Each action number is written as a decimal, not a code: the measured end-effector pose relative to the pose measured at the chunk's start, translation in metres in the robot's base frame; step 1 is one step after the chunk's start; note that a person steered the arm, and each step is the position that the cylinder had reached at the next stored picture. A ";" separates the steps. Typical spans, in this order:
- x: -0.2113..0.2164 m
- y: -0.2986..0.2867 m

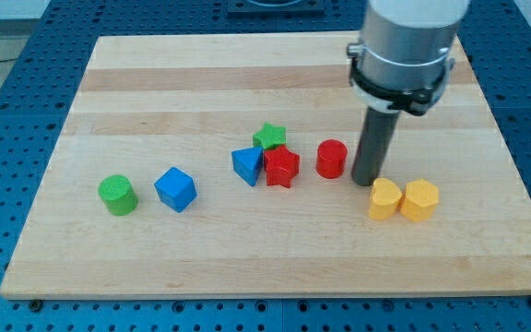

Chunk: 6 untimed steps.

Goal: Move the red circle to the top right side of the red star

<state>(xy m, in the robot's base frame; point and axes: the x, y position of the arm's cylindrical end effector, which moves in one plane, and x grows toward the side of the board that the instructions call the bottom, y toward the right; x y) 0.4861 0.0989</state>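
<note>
The red circle stands on the wooden board, to the right of the red star with a small gap between them. My tip is just to the right of the red circle, very close to it, and just behind the yellow blocks. The red star touches the blue triangle on its left and the green star above it.
A yellow heart-like block and a yellow hexagon sit side by side in front of and right of my tip. A blue cube and a green circle lie at the view's left. The board's edge runs along the view's bottom.
</note>
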 end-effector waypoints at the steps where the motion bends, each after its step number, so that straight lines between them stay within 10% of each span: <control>1: -0.003 -0.012; 6: -0.035 -0.026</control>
